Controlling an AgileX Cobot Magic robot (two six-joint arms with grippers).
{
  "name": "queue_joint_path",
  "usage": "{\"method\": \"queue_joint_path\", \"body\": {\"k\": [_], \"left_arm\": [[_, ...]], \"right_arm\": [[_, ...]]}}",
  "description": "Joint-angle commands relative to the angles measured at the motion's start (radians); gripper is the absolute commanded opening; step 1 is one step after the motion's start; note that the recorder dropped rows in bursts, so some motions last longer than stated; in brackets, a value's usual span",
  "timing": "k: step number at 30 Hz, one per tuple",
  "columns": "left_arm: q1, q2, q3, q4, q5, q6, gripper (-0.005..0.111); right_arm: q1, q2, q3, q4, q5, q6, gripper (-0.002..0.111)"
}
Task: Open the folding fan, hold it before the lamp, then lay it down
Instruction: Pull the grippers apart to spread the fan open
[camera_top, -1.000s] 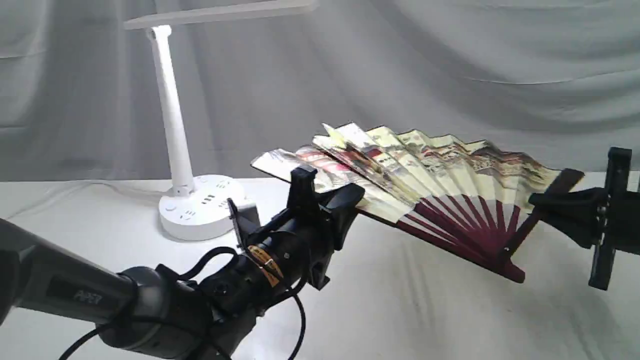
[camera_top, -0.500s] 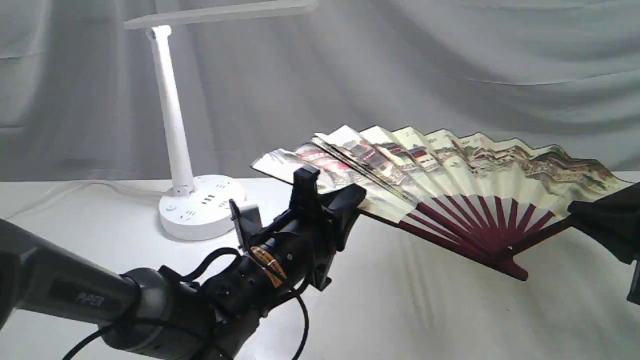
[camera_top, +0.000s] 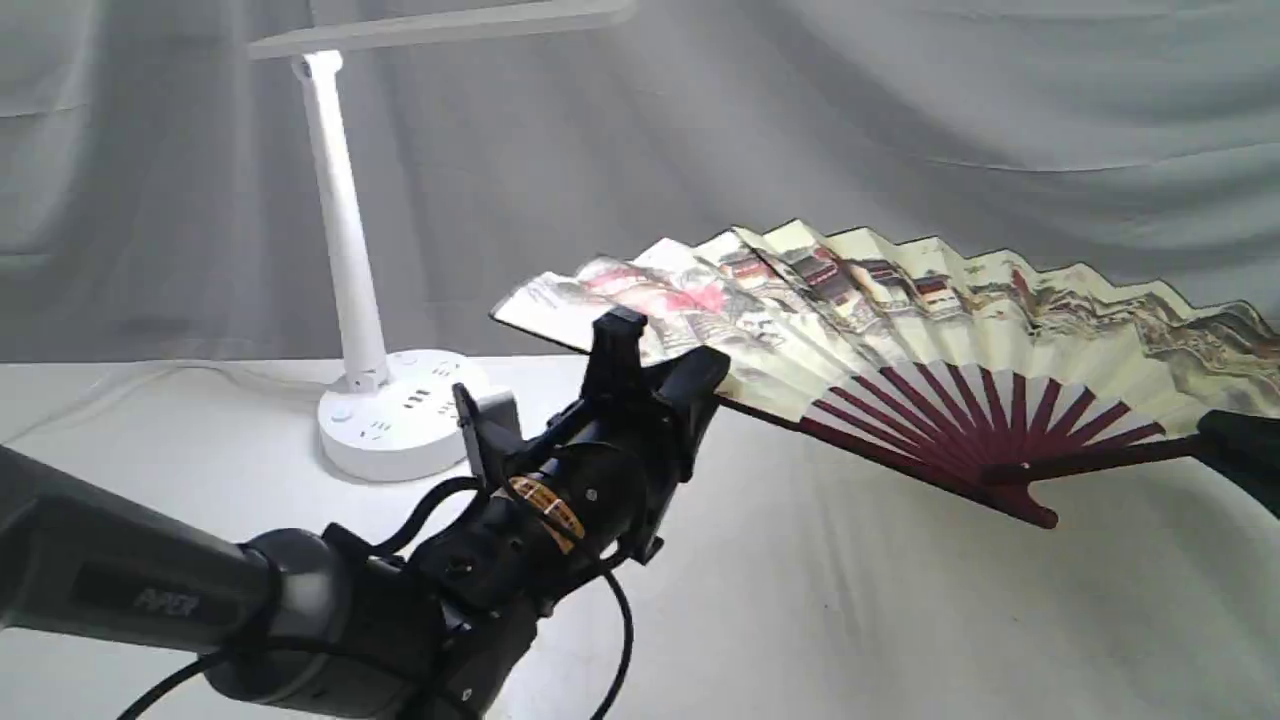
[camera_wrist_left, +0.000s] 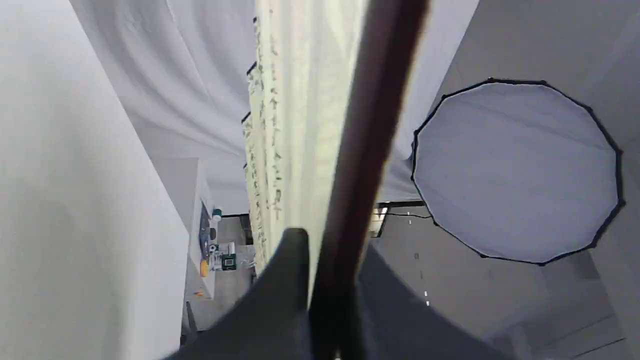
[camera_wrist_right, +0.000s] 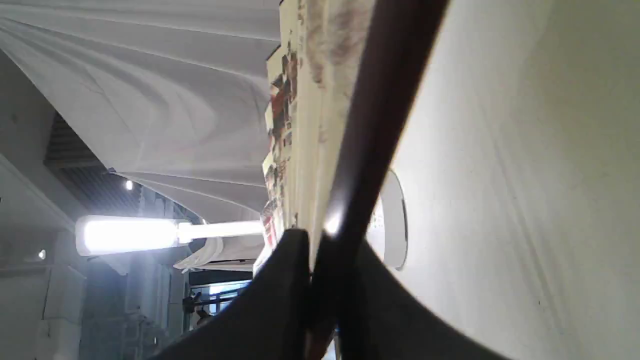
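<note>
The desk (camera_top: 850, 620) has a white, faintly creased surface. The white lamp (camera_top: 352, 290) stands upright on it at the far left, on a round base with sockets.

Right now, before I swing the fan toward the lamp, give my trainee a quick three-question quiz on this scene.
1. True or false: the left gripper and the right gripper each clamp a guard of the folding fan.
2. The fan is: A folded shut, B spread open, C torn in half.
3. Fill in: the white desk lamp stands nearer the ____ gripper.
Key: 1 true; 2 B; 3 left.
</note>
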Motion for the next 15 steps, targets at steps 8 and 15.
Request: {"method": "queue_joint_path", "body": {"k": [8,15], "left_arm": [[0.02,-0.08,0.002,-0.209,-0.091,0.045,0.0],[0.017,-0.106,0.077,-0.308,-0.095,0.07,0.0]], "right_arm": [[-0.075,-0.005,0.042,-0.004,-0.083,-0.093,0.0],[-0.077,-0.005,0.042,-0.004,-0.083,-0.095,0.0]]}}
